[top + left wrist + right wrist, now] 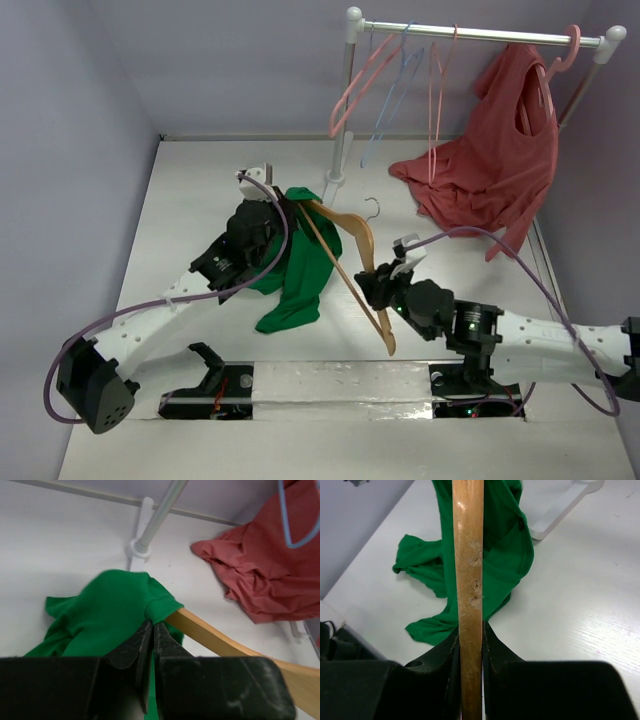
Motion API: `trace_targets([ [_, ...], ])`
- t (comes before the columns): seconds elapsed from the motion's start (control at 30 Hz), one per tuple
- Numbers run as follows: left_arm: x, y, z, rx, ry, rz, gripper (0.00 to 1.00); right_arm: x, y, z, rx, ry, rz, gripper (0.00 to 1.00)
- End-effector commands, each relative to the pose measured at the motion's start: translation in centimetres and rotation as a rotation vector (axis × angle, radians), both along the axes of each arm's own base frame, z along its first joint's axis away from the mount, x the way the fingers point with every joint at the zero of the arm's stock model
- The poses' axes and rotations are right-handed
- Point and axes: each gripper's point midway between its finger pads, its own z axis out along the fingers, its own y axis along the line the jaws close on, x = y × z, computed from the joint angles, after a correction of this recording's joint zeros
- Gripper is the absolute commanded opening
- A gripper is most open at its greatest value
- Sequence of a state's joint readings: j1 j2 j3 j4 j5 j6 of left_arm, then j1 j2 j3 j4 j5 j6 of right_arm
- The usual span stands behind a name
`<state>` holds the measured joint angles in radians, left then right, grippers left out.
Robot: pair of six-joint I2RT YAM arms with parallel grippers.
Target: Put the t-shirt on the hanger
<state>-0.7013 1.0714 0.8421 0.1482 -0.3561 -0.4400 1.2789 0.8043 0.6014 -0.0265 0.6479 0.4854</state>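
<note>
Left pincer [152, 630] is pressed together on a fold of the t-shirt [300, 270], right at the hanger's far tip. Right pincer [470, 640] is clamped on the hanger [355, 232], partway down its curved shoulder, and seems to hold it tilted above the worktop [200, 190].

Shirt position: a bit of it caps the hanger's far tip. The rest is bunched on the left arm's side of the hanger, trailing onto the worktop.

Handling, my read:
- Shirt is light and limp with no shape of its own, and likely to slide off smooth wood. Take it by a seamed edge (collar or hem), not mid-panel.
- Hanger is stiff and light. A one-point grip on the shoulder may let it pivot.

Unclear:
- Can't find the neck opening in any view.
- Can't tell if the tip is inside the shirt or just under a fold.
- The hanger's near end is hidden behind the right pincer in its own view.
</note>
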Motion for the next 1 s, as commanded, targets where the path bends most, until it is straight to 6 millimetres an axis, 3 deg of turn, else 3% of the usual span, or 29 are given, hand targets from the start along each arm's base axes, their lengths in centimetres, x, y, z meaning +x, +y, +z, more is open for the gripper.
trace_targets([
  [0.0, -1.9, -1.0, 2.9, -0.086, -0.058, -0.068, 0.00, 2.2, 1.3, 5.0, 0.137, -0.125, -0.111, 0.00],
  [0.03, -2.2, -1.2, 3.0, -0.094, -0.059, -0.083, 0.00, 2.6, 2.1, 4.3, 0.108, -0.135, -0.112, 0.00],
  [0.13, -3.9, -2.6, 3.9, -0.116, -0.075, -0.186, 0.00, 2.9, 4.7, 6.3, 0.138, -0.177, -0.073, 0.00],
  [0.17, -4.7, -3.3, 4.3, -0.124, -0.081, -0.241, 0.00, 3.2, 6.1, 5.3, 0.100, -0.171, -0.062, 0.00],
  [0.27, -5.9, -4.0, 5.4, -0.127, -0.081, -0.303, 0.00, 3.7, 8.1, 5.8, 0.117, -0.203, -0.050, 0.00],
  [0.33, -6.6, -4.0, 5.9, -0.137, -0.078, -0.313, 0.00, 4.5, 7.7, 6.4, 0.123, -0.246, -0.101, 0.00],
  [0.5, -8.5, -3.7, 6.3, -0.153, -0.054, -0.354, 0.00, 5.1, 8.2, 10.6, 0.274, -0.418, -0.120, 0.00],
  [0.57, -9.2, -3.7, 6.8, -0.158, -0.054, -0.381, 0.00, 5.9, 9.2, 10.5, 0.268, -0.477, -0.084, 0.00],
  [0.6, -10.0, -3.9, 8.0, -0.178, -0.074, -0.417, 0.00, 6.0, 9.7, 11.1, 0.313, -0.489, -0.062, 0.00],
  [0.63, -10.4, -3.9, 8.0, -0.170, -0.062, -0.432, 0.00, 6.2, 10.9, 10.3, 0.302, -0.498, -0.016, 0.00],
  [0.67, -10.9, -3.8, 8.2, -0.167, -0.057, -0.448, 0.00, 7.1, 10.8, 10.2, 0.303, -0.507, -0.029, 0.00],
  [0.7, -11.5, -3.7, 9.5, -0.183, -0.077, -0.468, 0.00, 7.1, 10.8, 11.0, 0.333, -0.541, -0.032, 0.00],
  [0.8, -11.9, -2.8, 10.1, -0.176, -0.077, -0.454, 0.00, 7.7, 11.1, 11.5, 0.333, -0.605, -0.053, 0.00],
  [0.9, -11.7, -1.4, 10.1, -0.163, -0.075, -0.393, 0.19, 7.2, 10.0, 12.8, 0.408, -0.637, -0.068, 0.00],
  [0.93, -11.7, -0.9, 10.3, -0.167, -0.079, -0.374, 0.34, 7.2, 9.7, 12.8, 0.421, -0.632, -0.073, 0.00],
  [0.97, -11.6, -0.5, 10.5, -0.173, -0.081, -0.352, 0.40, 7.0, 9.5, 12.3, 0.418, -0.628, -0.071, 0.00],
])
